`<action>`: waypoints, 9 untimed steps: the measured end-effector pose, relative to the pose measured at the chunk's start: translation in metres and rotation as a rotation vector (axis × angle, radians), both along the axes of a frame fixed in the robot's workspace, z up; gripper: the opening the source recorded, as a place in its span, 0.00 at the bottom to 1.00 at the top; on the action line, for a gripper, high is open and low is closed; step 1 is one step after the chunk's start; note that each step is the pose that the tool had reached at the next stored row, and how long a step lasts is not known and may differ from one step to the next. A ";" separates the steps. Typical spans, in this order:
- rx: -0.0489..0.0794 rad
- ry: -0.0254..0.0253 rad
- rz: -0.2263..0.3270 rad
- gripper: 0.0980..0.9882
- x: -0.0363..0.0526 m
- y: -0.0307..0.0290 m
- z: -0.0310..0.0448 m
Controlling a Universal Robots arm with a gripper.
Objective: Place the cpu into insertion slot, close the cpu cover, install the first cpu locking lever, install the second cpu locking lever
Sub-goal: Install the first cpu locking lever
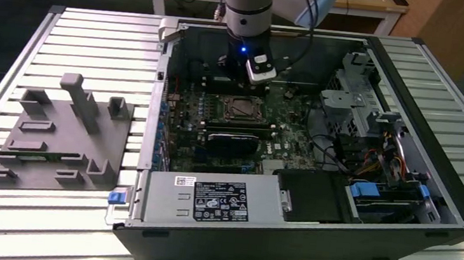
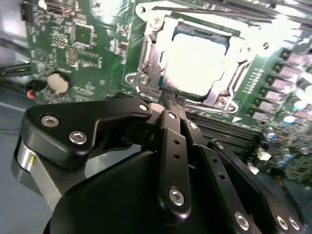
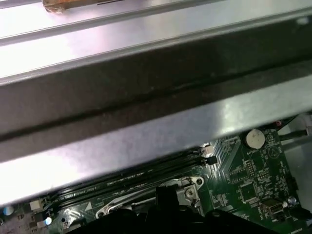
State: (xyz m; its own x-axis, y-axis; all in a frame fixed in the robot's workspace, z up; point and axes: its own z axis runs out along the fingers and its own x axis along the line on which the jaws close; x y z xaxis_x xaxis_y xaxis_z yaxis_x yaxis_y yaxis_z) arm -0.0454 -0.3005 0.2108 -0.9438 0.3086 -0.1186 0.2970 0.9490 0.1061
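The gripper (image 2: 171,100) was seen with fingertips pressed together, nothing held, just beside the insertion slot (image 2: 195,63) mid-board; the cpu (image 2: 197,61) lay seated under the cpu cover (image 2: 151,58); a lever could be missed if descent drifted.
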 end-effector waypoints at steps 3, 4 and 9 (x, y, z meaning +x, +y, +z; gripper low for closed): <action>-0.005 0.0103 -0.002 0.01 0.0001 -0.0030 0.0000; -0.007 0.0122 -0.003 0.01 0.0001 -0.0042 0.0000; -0.013 0.0202 -0.005 0.01 0.0000 -0.0112 0.0000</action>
